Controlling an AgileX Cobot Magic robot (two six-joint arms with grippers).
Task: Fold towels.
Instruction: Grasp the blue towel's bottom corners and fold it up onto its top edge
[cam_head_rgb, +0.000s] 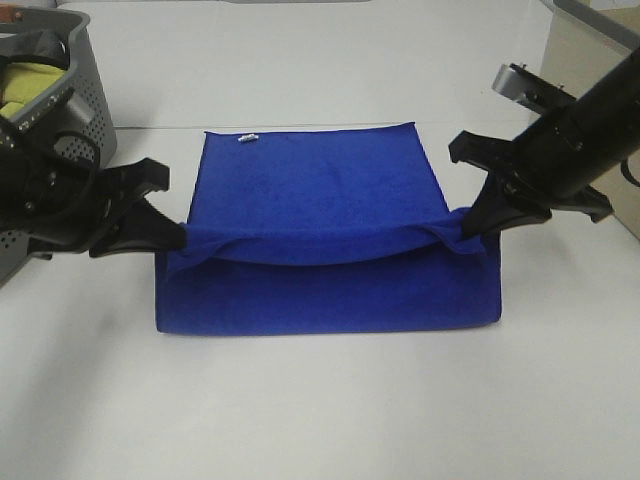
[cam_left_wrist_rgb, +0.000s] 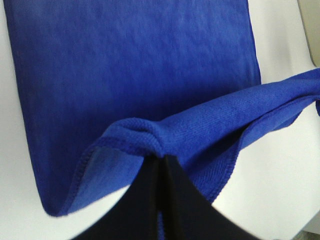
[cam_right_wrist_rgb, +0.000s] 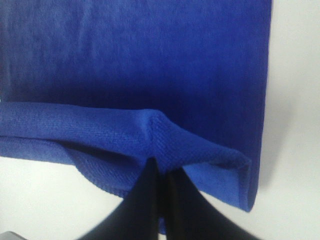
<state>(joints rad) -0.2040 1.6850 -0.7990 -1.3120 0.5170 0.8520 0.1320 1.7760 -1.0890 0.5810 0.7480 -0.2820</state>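
The royal-blue towel (cam_head_rgb: 320, 230) lies on the white table with its near short edge lifted and carried over the rest, sagging in the middle. A small white tag (cam_head_rgb: 247, 139) shows at its far edge. My left gripper (cam_head_rgb: 180, 238) is shut on the lifted edge's left corner, and my right gripper (cam_head_rgb: 462, 222) is shut on the right corner. In the left wrist view the black fingertips (cam_left_wrist_rgb: 172, 172) pinch a bunched hem of the towel (cam_left_wrist_rgb: 135, 70). The right wrist view shows the gripper (cam_right_wrist_rgb: 161, 165) clamping the hem of the towel (cam_right_wrist_rgb: 150, 60) the same way.
A grey perforated basket (cam_head_rgb: 85, 95) holding a yellow-green cloth (cam_head_rgb: 25, 85) stands at the back left, close behind my left arm. A beige box (cam_head_rgb: 585, 60) sits at the back right behind my right arm. White table (cam_head_rgb: 320, 400) stretches in front of the towel.
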